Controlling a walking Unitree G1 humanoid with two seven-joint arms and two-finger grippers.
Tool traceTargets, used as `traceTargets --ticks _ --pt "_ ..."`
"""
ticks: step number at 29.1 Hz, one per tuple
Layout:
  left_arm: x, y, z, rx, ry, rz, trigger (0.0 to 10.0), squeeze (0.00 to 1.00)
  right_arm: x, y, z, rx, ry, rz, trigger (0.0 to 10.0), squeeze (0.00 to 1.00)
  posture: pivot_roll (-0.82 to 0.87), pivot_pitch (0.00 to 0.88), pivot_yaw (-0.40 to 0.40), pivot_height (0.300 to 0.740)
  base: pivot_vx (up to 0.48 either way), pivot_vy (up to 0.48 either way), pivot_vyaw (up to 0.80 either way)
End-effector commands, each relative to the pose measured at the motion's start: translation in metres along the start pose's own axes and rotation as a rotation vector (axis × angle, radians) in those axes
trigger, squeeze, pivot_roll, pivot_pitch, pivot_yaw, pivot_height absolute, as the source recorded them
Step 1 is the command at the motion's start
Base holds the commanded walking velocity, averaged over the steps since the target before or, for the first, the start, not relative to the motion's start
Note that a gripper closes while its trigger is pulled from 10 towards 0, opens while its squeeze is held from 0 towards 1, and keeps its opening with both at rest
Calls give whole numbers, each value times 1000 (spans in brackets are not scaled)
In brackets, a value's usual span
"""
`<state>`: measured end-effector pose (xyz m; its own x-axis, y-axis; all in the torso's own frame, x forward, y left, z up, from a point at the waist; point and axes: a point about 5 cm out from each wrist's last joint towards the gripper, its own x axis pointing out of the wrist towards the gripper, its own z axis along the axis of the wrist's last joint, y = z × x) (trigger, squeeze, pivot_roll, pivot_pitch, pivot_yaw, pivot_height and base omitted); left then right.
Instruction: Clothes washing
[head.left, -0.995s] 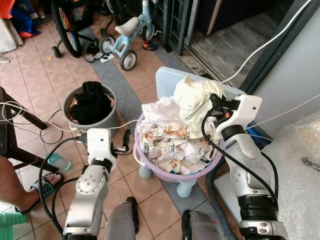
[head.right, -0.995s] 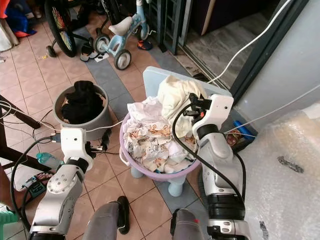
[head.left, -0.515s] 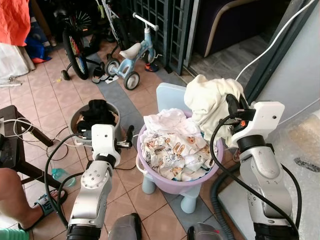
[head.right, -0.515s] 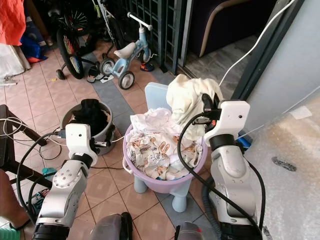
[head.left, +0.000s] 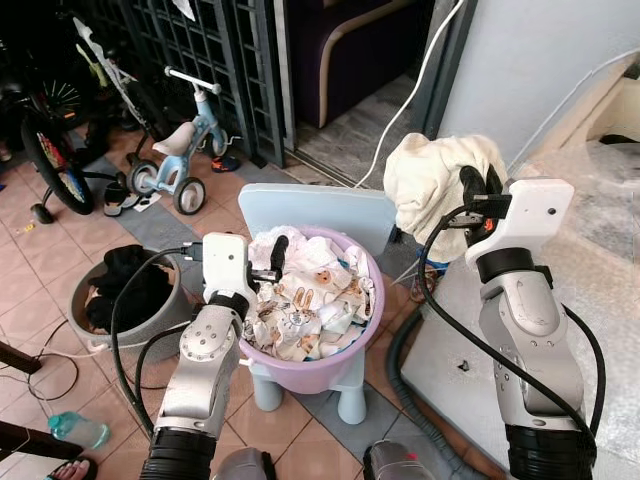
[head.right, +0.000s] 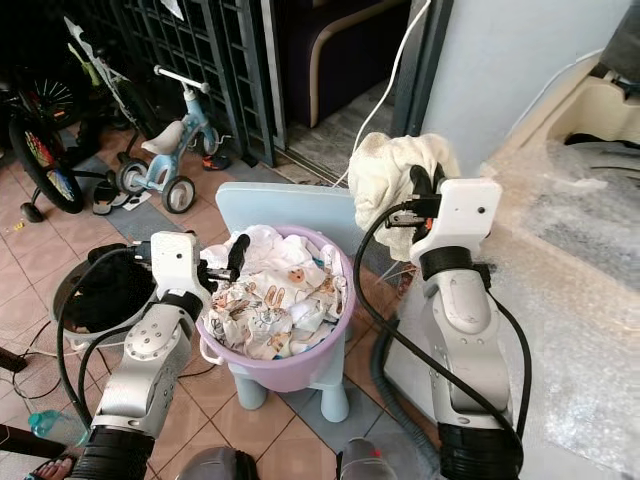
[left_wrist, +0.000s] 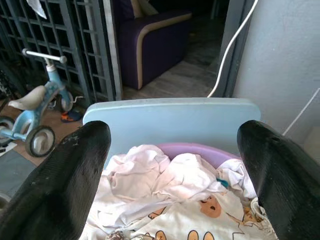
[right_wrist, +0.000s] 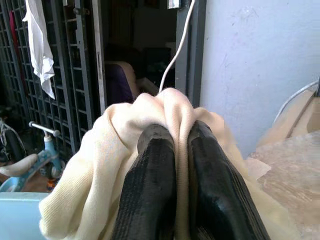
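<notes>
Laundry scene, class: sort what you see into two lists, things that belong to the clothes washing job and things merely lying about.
Belonging to the job:
- cream garment, pinched in the right gripper
- purple basin of printed laundry, on a pale blue stool
- left gripper, open over the basin
- grey bucket of dark clothes

Lying about:
- blue tricycle
- bicycle
- plastic bottle
</notes>
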<state>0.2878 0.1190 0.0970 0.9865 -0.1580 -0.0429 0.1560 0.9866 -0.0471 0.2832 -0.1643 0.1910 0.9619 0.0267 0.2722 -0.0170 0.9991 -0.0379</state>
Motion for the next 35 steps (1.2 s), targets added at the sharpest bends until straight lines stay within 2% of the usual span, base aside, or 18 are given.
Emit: traceTargets --ticks 1,8,18,26,31,35 --pt "1 3 1 7 -8 3 10000 0 3 1 4 -3 -19 6 10000 0 -128 25 73 740 0 0 -800" --pt "1 2 2 6 -9 2 10000 0 3 1 4 -6 -19 8 10000 0 -128 28 73 740 0 0 -800" --pt "0 1 -4 -8 12 -3 10000 0 2 4 3 -1 -16 25 10000 0 -135 38 68 740 -336 0 0" --pt "0 1 -4 -21 8 -2 10000 0 3 5 2 3 -6 25 10000 0 -134 39 71 740 -111 0 0" --pt "1 2 -4 -27 6 -2 10000 0 3 5 1 5 -2 23 10000 0 -135 39 71 740 0 0 -730" --pt "0 0 -2 -62 -9 -41 10000 0 4 6 3 2 -8 24 10000 0 -139 37 72 740 0 0 -800"
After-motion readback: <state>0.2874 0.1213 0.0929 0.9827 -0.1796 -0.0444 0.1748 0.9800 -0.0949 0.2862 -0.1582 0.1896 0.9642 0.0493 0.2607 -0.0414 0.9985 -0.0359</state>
